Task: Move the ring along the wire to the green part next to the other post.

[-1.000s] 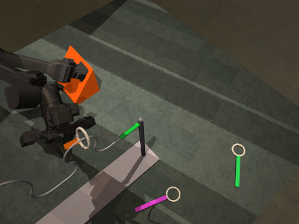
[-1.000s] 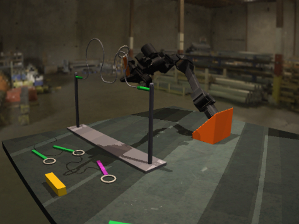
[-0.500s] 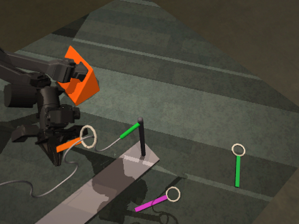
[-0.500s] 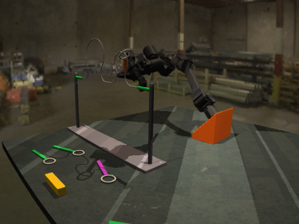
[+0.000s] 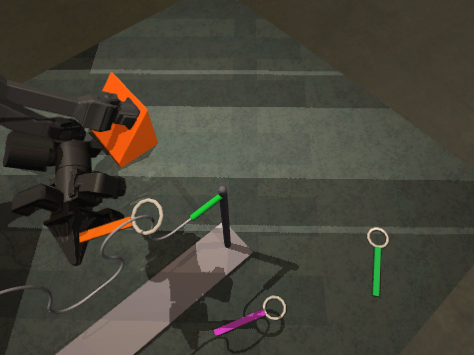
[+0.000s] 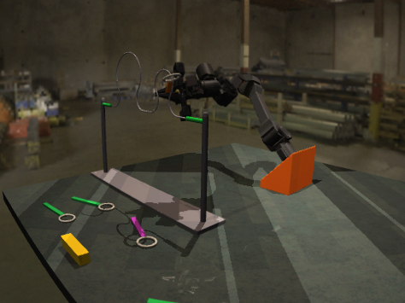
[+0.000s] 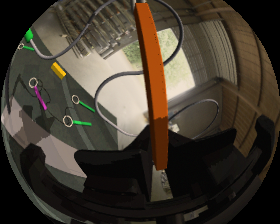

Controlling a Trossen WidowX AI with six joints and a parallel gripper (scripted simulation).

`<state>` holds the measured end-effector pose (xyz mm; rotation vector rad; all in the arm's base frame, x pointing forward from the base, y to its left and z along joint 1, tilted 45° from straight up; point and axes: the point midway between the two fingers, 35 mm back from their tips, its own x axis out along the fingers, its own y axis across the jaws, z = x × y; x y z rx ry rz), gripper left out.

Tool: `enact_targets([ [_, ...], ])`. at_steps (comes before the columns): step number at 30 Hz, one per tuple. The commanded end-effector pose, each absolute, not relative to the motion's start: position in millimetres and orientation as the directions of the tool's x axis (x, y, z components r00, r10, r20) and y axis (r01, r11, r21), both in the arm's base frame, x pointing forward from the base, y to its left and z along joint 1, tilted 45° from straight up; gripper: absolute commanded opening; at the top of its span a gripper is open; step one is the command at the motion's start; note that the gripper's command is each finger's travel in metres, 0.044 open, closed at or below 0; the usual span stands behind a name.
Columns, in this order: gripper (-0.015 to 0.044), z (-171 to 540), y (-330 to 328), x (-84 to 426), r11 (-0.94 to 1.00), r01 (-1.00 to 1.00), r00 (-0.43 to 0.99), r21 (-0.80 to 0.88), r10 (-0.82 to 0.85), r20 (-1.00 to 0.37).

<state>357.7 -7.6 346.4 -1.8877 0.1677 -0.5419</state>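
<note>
My gripper [image 5: 76, 240] [image 6: 167, 91] [image 7: 152, 128] is shut on the orange handle [image 5: 105, 229] [image 6: 169, 87] [image 7: 153, 78]. The pale ring [image 5: 146, 201] [image 6: 172, 75] at the handle's end encircles the thin grey wire [image 5: 107, 240] [image 6: 128, 53] [image 7: 113, 78], a short way out from the green part [image 5: 205, 207] [image 6: 193, 119] by the near post [image 5: 225, 220] [image 6: 204, 166]. I cannot tell whether ring and wire touch. The wire loops on to the far post [image 6: 103, 136], which has its own green part [image 6: 107, 104]. Both posts stand on a grey base plate [image 5: 150, 300] [image 6: 128, 183].
The arm rises from an orange wedge [image 5: 127, 125] [image 6: 292, 172]. Loose on the table lie a green-handled ring [image 5: 376, 270], a magenta-handled ring [image 5: 240, 322] [image 6: 137, 226], two more green-handled rings [image 6: 57, 211] [image 6: 87, 201] and a yellow block [image 6: 74, 248].
</note>
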Motion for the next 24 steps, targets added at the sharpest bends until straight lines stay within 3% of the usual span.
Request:
enact_targets([
  [1,-0.015,352.0,-5.2,357.4,-0.474,0.141,0.883,-0.869,-0.336,0.327],
  [24,-0.015,381.0,18.5,356.0,-0.842,0.153,0.873,-0.518,-0.131,0.471],
])
